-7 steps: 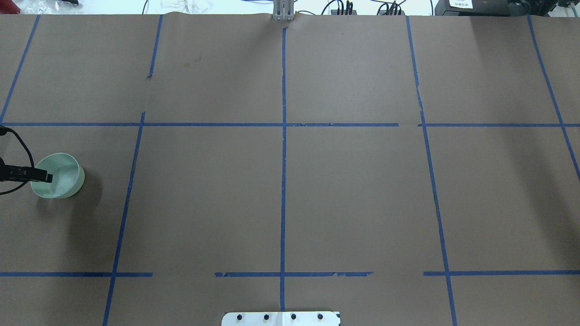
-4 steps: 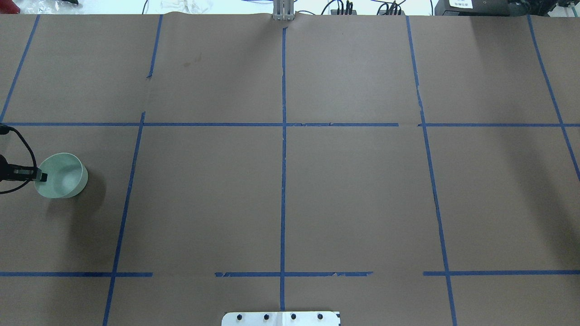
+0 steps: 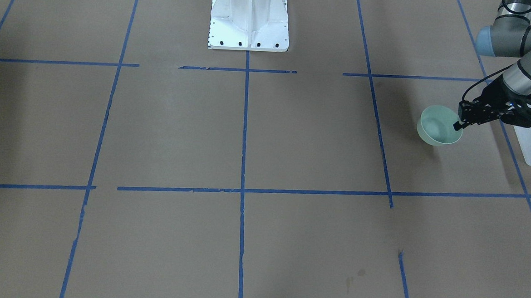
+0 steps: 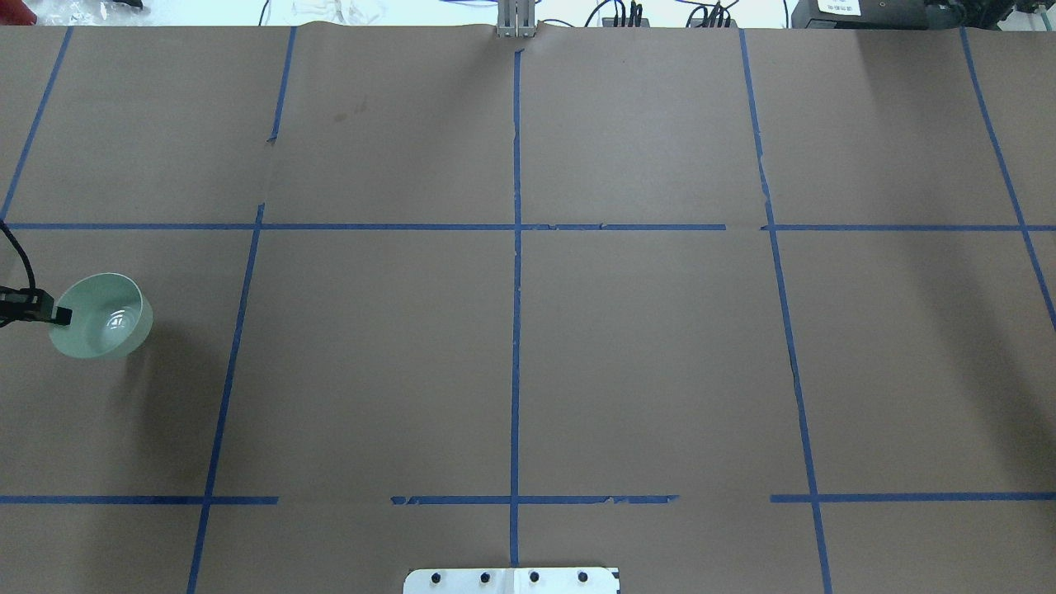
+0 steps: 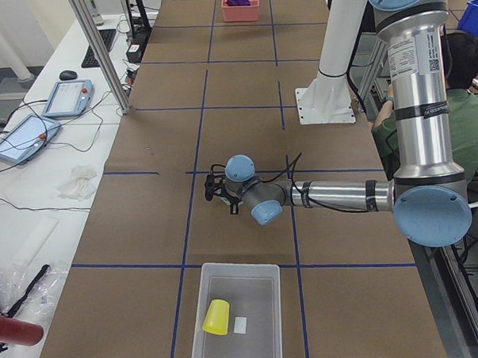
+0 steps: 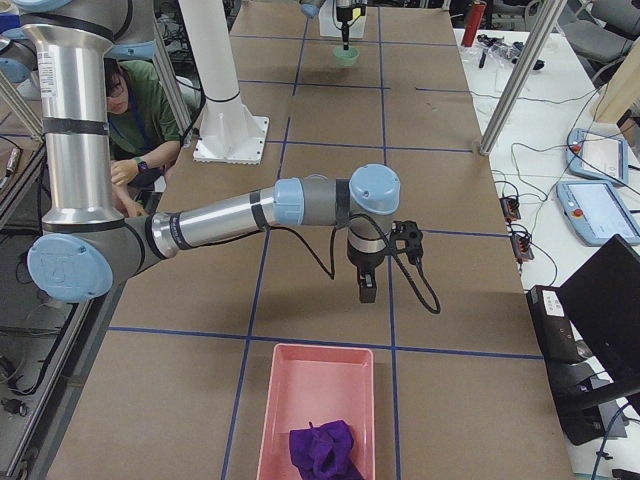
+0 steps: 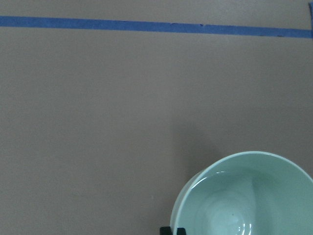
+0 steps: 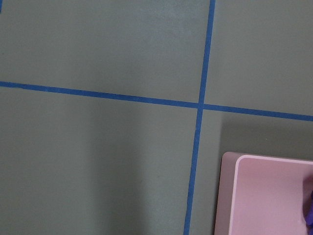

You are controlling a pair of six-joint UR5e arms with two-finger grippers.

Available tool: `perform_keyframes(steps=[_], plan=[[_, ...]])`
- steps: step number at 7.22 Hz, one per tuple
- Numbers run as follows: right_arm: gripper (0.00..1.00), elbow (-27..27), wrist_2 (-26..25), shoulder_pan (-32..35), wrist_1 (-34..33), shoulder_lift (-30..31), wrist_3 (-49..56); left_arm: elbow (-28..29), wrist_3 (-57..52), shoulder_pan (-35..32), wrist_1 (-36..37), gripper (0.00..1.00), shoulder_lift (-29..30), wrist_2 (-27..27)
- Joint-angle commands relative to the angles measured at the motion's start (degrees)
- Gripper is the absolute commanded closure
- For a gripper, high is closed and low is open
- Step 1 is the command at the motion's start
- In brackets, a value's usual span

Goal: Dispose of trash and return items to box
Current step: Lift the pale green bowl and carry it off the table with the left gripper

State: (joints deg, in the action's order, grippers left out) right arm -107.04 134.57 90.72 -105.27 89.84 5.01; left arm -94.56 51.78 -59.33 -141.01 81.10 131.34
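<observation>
The pale mint-green bowl [image 4: 103, 320] hangs a little above the brown table at its left end, tilted, with its shadow off to one side. My left gripper [image 4: 59, 314] is shut on the bowl's rim; both also show in the front view, bowl [image 3: 435, 127] and gripper [image 3: 456, 126]. The left wrist view shows the bowl [image 7: 244, 196] from above with two fingertips [image 7: 172, 230] at its rim. The frosted box [image 5: 237, 314] lies just beyond, with the yellow cup [image 5: 216, 316] on its side inside. My right gripper [image 6: 366, 290] hovers over the table's other end; I cannot tell if it is open.
A pink tray [image 6: 315, 400] with a purple crumpled thing [image 6: 325, 448] in it stands at the table's right end. The white pedestal [image 3: 249, 21] stands at the middle of the robot's side. Blue tape lines cross the brown paper. A person sits behind the robot.
My left gripper has drawn back toward the table's left edge with the bowl on it. The bowl has risen slightly and its tilt has shifted.
</observation>
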Motion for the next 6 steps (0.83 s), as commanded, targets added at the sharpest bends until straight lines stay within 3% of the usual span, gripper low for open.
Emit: perform_keyframes(steps=[1, 2, 4, 6], plan=[[0.00, 0.1, -0.4, -1.1, 0.0, 0.5, 0.3, -0.4, -3.4, -5.2, 1.1, 1.00, -0.1, 2.7], [0.00, 0.1, -0.3, -1.9, 0.0, 0.6, 0.2, -1.5, -7.9, -8.0, 5.8, 1.00, 0.2, 4.0], [0.00, 0.1, 0.0, -1.9, 0.0, 0.7, 0.0, -4.1, -23.0, -17.6, 23.9, 1.00, 5.4, 4.0], [0.00, 0.2, -0.2, -2.9, 0.0, 1.3, 0.1, -2.4, -38.3, -26.6, 35.0, 1.00, 8.5, 3.6]])
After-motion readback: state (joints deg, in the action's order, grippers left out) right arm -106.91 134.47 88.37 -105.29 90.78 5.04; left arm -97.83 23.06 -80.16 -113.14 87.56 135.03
